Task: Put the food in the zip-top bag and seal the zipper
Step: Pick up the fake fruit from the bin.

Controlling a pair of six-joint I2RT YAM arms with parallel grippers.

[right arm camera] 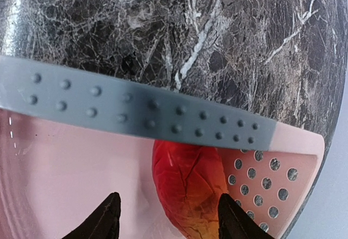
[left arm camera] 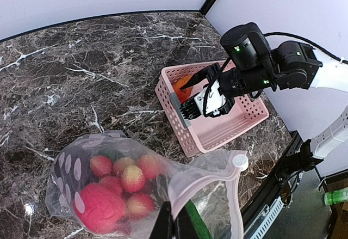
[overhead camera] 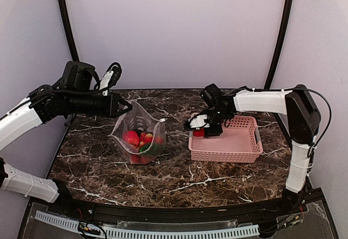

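The clear spotted zip-top bag (overhead camera: pixel 138 135) stands open on the marble table. It holds several red berries (left arm camera: pixel 130 178) and a green piece (left arm camera: pixel 197 224). My left gripper (overhead camera: pixel 125 108) is shut on the bag's mouth edge and holds it up; its fingers (left arm camera: pixel 166 225) pinch the plastic. The whitish zipper (left arm camera: pixel 206 172) runs along the mouth to a white slider (left arm camera: pixel 240 161). My right gripper (overhead camera: pixel 198 126) is open inside the pink basket's left end. An orange-red long piece (right arm camera: pixel 187 187) lies between its fingertips (right arm camera: pixel 109 217), and I cannot tell if they touch it.
The pink lattice basket (overhead camera: pixel 223 156) sits right of the bag, with a grey dotted strip (right arm camera: pixel 136 111) on its left rim. The table's front edge and a black frame run along the bottom. Walls close in the back and both sides.
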